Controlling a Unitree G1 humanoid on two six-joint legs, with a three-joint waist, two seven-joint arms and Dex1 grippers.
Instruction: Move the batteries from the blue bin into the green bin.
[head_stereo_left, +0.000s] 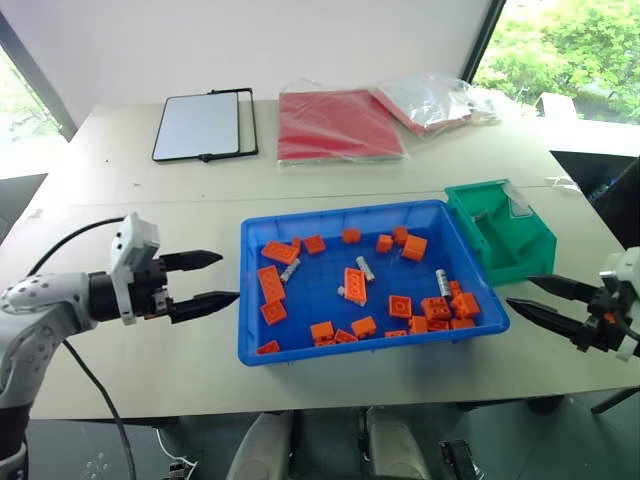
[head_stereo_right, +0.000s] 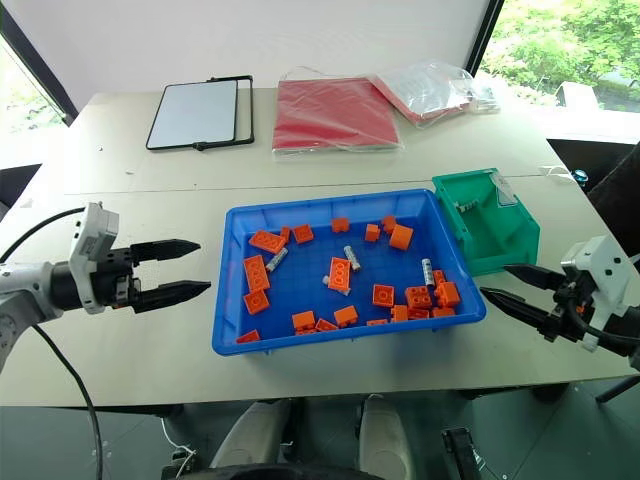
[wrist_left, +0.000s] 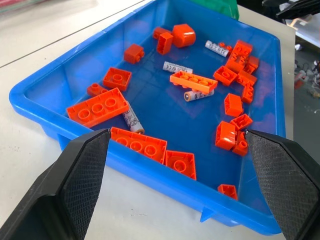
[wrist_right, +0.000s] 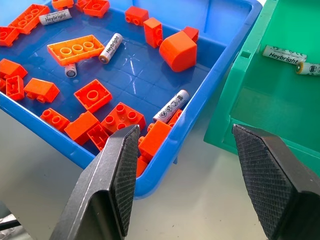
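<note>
The blue bin (head_stereo_left: 340, 352) sits mid-table, holding orange bricks (head_stereo_left: 271, 283) and several batteries, such as one (head_stereo_left: 366, 268) near its middle and one (wrist_right: 171, 106) by its right wall. Against the blue bin's right side stands the green bin (head_stereo_left: 528, 262), with two batteries (wrist_right: 284, 54) lying inside. My left gripper (head_stereo_left: 230, 277) hovers open just left of the blue bin, pointing at it, with nothing between its fingers. Off the blue bin's front right corner my right gripper (head_stereo_left: 518, 290) is open and empty, below the green bin's front.
At the back of the table lie a white board in a black frame (head_stereo_left: 200, 125), a red folder (head_stereo_left: 338, 125) and a clear plastic bag (head_stereo_left: 435, 98). Bare tabletop (head_stereo_left: 120, 210) lies left of the blue bin. The table's front edge is close below both grippers.
</note>
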